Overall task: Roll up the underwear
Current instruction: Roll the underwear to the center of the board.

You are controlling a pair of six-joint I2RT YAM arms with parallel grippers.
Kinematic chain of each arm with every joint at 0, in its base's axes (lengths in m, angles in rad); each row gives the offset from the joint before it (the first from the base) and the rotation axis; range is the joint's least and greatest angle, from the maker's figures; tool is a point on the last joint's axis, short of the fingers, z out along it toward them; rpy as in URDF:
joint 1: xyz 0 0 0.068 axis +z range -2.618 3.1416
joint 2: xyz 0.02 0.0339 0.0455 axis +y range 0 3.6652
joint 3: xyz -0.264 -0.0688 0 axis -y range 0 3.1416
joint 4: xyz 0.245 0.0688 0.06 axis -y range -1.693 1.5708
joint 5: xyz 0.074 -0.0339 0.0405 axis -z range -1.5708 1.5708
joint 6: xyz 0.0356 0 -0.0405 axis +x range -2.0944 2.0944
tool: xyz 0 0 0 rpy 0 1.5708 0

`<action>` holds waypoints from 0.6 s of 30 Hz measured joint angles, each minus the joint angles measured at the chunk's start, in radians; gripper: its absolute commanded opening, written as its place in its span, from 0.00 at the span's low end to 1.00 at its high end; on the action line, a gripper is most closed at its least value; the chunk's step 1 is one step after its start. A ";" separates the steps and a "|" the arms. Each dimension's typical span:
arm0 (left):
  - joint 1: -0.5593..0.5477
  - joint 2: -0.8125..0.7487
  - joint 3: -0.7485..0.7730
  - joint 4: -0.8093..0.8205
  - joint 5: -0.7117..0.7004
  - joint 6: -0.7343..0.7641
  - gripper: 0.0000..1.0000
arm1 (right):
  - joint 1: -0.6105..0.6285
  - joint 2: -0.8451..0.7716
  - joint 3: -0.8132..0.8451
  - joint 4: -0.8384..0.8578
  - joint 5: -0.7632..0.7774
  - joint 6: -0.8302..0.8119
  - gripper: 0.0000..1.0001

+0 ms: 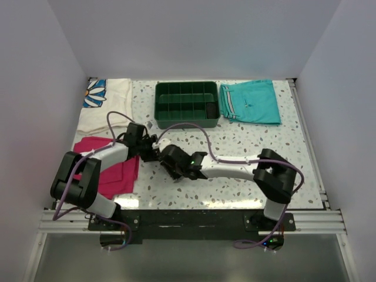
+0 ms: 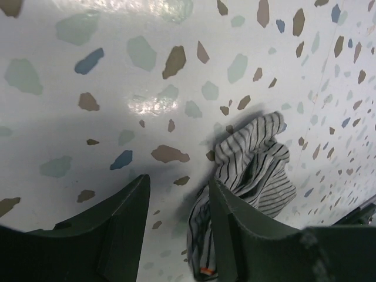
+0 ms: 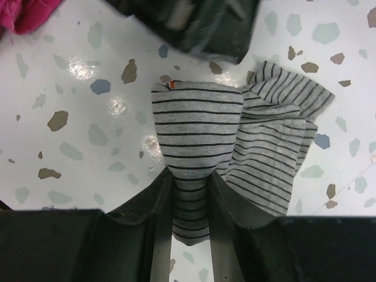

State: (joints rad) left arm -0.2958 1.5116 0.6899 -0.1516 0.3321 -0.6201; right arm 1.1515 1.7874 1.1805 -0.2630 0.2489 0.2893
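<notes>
Near-centre of desk: underwear lies crumpled, one bunched fold nipped tight in right hand, likely as the starting edge for the roll; left hand half-open, gripping nothing, poised beside the cloth, probably to steady it.
</notes>
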 measured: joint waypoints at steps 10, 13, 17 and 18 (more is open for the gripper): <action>0.014 -0.012 0.000 -0.006 -0.026 -0.015 0.49 | 0.104 0.064 0.056 -0.233 0.209 0.169 0.16; 0.014 -0.011 0.000 -0.006 -0.026 -0.015 0.49 | 0.100 0.018 -0.009 -0.211 0.204 0.223 0.15; 0.014 -0.011 -0.001 -0.005 -0.024 -0.015 0.49 | 0.098 -0.029 -0.087 -0.161 0.193 0.264 0.16; 0.014 -0.011 -0.001 -0.003 -0.022 -0.015 0.49 | 0.098 -0.044 -0.112 -0.135 0.185 0.270 0.16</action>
State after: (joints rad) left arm -0.2813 1.5009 0.6888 -0.1547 0.3099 -0.6353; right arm 1.2499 1.7432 1.0687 -0.3981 0.4343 0.5591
